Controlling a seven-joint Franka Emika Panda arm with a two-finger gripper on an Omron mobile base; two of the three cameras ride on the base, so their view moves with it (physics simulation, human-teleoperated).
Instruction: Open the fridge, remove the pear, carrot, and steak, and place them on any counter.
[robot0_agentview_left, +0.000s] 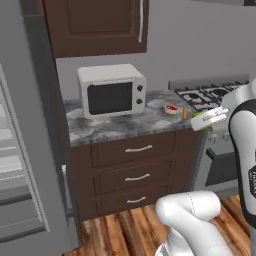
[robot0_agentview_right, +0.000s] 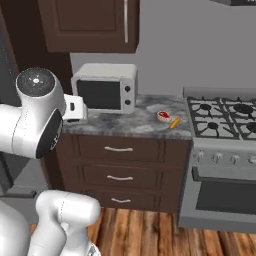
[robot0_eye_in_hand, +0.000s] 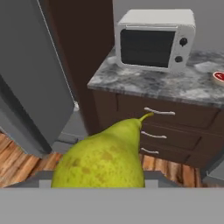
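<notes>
My gripper (robot0_agentview_left: 201, 119) is shut on the pear (robot0_agentview_left: 198, 116), a yellow-green fruit that fills the lower middle of the hand view (robot0_eye_in_hand: 105, 159) with its stem pointing up. The pear hangs in the air in front of the counter (robot0_agentview_left: 115, 127), near its right end. The steak (robot0_agentview_left: 171, 108) lies flat on the counter's right part, and the orange carrot (robot0_agentview_left: 184, 113) lies just right of it. From the other side, the steak (robot0_agentview_right: 163, 116) and carrot (robot0_agentview_right: 174, 122) sit next to the stove. The fridge (robot0_agentview_left: 20, 150) stands at the left with its grey door (robot0_eye_in_hand: 30, 83) swung open.
A white microwave (robot0_agentview_left: 111, 90) stands on the counter's left half. A gas stove (robot0_agentview_right: 225, 112) with an oven adjoins the counter on the right. Dark brown drawers (robot0_agentview_left: 137, 177) sit below, an upper cabinet (robot0_agentview_left: 95, 25) above. Wooden floor lies in front.
</notes>
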